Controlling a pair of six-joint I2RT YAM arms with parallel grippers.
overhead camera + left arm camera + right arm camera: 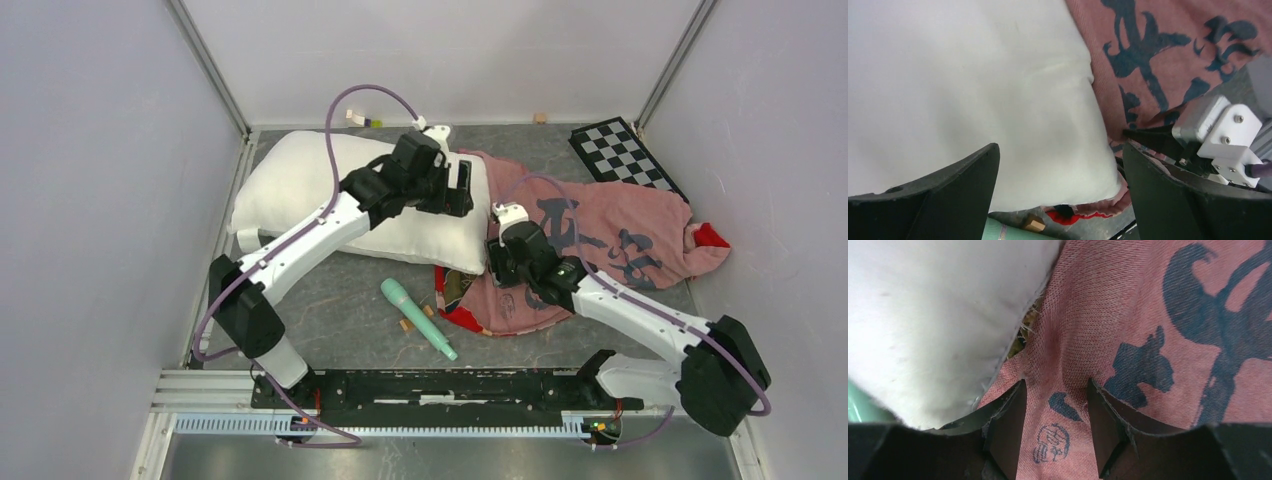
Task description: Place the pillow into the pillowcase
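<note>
The white pillow (320, 195) lies at the back left, and its right end overlaps the mouth of the pinkish-red pillowcase (610, 235) with dark brush marks. My left gripper (460, 188) hovers over that end of the pillow (973, 90), open wide, with the pillow's corner below and between the spread fingers (948, 200). The pillowcase (1168, 45) shows to their right. My right gripper (497, 262) sits low on the pillowcase (1148, 315) beside the pillow's edge (933, 325). It is open, with the cloth lying loose between the fingers (1008, 425).
A green cylinder (418, 318) and a small tan block (407, 324) lie on the grey floor in front of the pillow. A checkerboard (625, 155) sits at the back right. Walls close in on the left, back and right.
</note>
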